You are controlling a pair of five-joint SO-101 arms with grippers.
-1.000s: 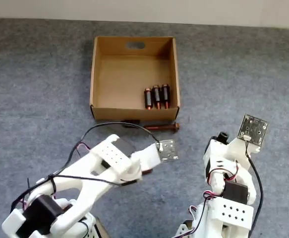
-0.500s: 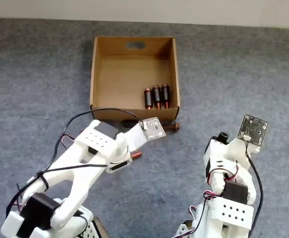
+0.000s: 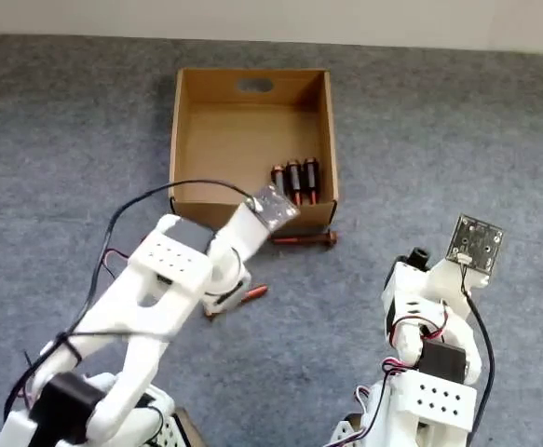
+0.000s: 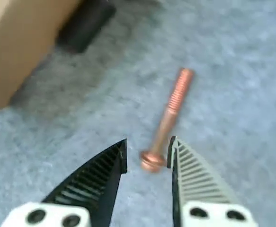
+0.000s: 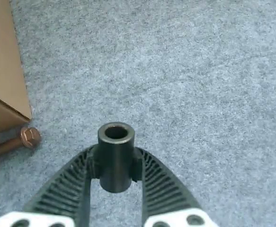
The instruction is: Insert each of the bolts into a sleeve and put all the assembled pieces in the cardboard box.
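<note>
In the high view, the brown cardboard box [image 3: 192, 212] stands far on the grey carpet [image 3: 66, 140]. Three assembled bolt-and-sleeve pieces [image 3: 294, 182] lie in its near right corner. One copper-coloured metal bolt [image 3: 304, 238] lies just before its near wall.

In the left wrist view, the left gripper [image 4: 147, 149] has its jaws partly open around the head of a second copper bolt [image 4: 168, 113], which lies on the carpet.

In the right wrist view, the right gripper [image 5: 115, 165] is closed on a black cylindrical sleeve [image 5: 116, 142].

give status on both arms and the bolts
Left gripper open around the head of a bolt. Right gripper shut on a sleeve, hole up. Three assembled pieces in the box, another bolt loose at its front.
</note>
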